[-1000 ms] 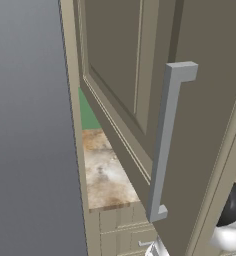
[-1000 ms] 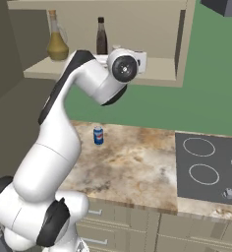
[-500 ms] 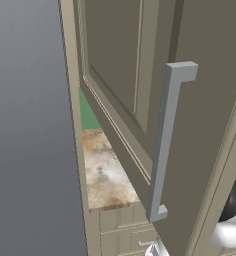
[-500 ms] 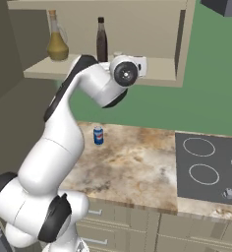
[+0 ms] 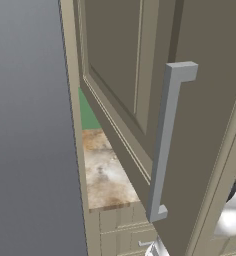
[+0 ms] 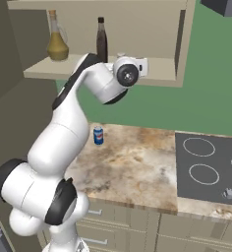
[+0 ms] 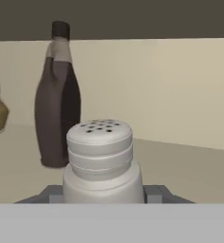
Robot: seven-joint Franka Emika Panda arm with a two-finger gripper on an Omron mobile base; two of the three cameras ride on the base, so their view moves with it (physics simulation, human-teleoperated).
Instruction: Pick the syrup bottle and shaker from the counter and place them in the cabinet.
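Shaker [image 7: 100, 159]: white, perforated cap uppermost, long axis upright. It sits directly between the fingers [image 7: 153, 193], whose dark tips show low at either side of its body; they appear closed against it, holding it. In the right base view the gripper [image 6: 122, 58] is raised to the open cabinet shelf [image 6: 157, 69], well above the worktop [image 6: 137, 165], with the shaker top [image 6: 120, 55] just visible over the hand.

Syrup bottle [image 7: 58, 99]: dark, tall, upright, already standing on the shelf. Taking this bottle as the landmark, the shaker lies in front of it and slightly to its right as the hand camera looks, near but apart. A yellowish bottle [image 6: 56, 37] stands farther along the shelf on the bottle's other side.

Judgement: whether the shaker's base touches the shelf cannot be told; its bottom is hidden. The coming move is a straight release, and clearance from the syrup bottle looks adequate.

A blue can [image 6: 98, 135] stands on the worktop below the shelf
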